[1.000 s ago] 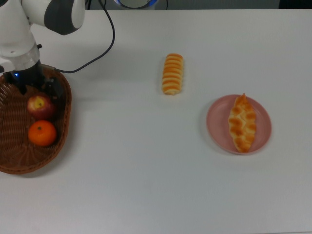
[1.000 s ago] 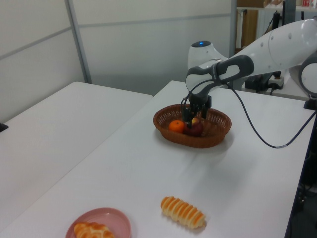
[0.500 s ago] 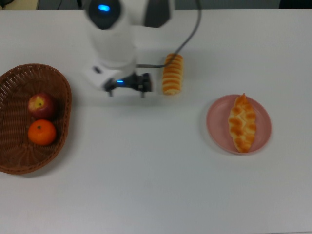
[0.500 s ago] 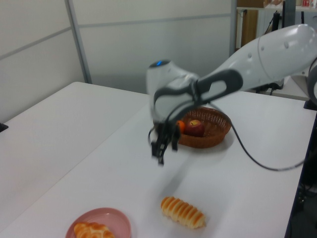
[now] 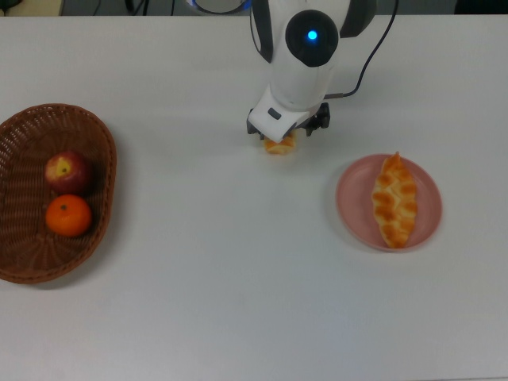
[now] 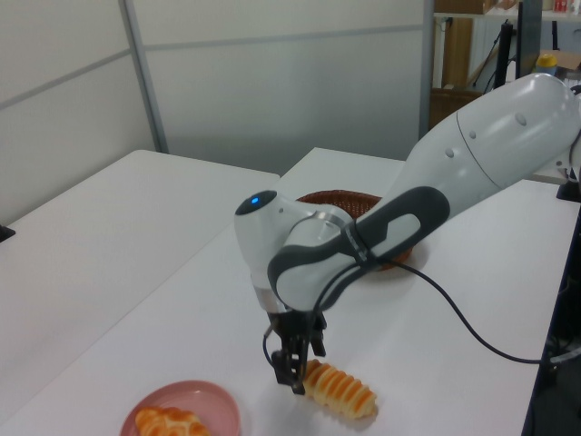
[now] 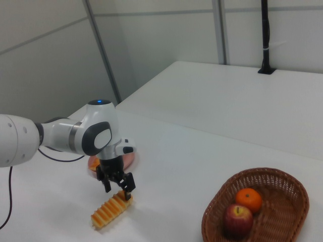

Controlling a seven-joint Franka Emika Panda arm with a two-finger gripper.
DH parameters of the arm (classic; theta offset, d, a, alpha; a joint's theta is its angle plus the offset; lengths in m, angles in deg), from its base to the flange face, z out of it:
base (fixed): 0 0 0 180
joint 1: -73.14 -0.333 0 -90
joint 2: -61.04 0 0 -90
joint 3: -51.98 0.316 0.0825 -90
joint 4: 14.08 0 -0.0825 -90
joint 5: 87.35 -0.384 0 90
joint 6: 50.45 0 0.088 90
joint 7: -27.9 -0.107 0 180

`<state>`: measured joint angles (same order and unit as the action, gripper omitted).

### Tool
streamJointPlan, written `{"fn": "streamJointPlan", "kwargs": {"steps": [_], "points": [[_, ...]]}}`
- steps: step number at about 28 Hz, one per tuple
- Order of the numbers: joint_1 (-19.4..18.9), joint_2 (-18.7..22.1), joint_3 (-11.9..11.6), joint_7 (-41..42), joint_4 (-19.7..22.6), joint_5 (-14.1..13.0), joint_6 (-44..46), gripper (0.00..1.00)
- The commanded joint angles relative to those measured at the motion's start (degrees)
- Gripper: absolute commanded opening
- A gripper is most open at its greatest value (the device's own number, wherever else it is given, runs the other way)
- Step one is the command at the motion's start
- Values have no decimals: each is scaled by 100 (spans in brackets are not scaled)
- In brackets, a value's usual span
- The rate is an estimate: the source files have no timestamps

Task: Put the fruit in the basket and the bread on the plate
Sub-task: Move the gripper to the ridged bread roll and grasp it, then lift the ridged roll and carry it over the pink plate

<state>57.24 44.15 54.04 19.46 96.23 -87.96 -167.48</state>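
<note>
**White arm over the ridged roll, one loaf already on pink**

White tabletop (image 5: 238,302) carries everything I have on screen. I take the ridged roll (image 6: 338,389) as my landmark: it lies flat on the bare tabletop, and my end effector (image 6: 296,365) hangs directly over one end of it. In the left view and the right view the two dark fingers (image 7: 128,182) stand apart, pointing down at that end, one on either side of it; I cannot tell whether they touch the crust. In the top view the arm's wrist covers most of the roll, and only a small orange tip shows below it.

In the top view, the pink plate (image 5: 348,208) sits to the right of the roll and a little lower, near it but not touching. The braided pastry (image 5: 394,200) lies lengthwise on that plate, inside the rim.

Well apart from the roll, at the top view's left edge, stands the brown wicker basket (image 5: 101,159). Inside it I see the apple (image 5: 66,173) and the mandarin (image 5: 68,216) just beside each other, the apple nearer the top of the top view
</note>
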Motion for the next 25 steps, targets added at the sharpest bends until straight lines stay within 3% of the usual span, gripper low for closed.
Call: {"fn": "streamJointPlan", "kwargs": {"steps": [1,5,10,11,16,20,25], "points": [[-220,283,-110,-315,534,306,-127,100],[-220,292,-110,-430,684,430,-294,100],[-211,309,-110,-430,746,439,-347,64],[-211,309,-110,-430,746,439,-347,48],[-203,336,-128,-762,693,439,-347,10],[-203,414,-128,-834,649,439,-347,8],[-176,441,-154,-1036,44,395,-285,8]]}}
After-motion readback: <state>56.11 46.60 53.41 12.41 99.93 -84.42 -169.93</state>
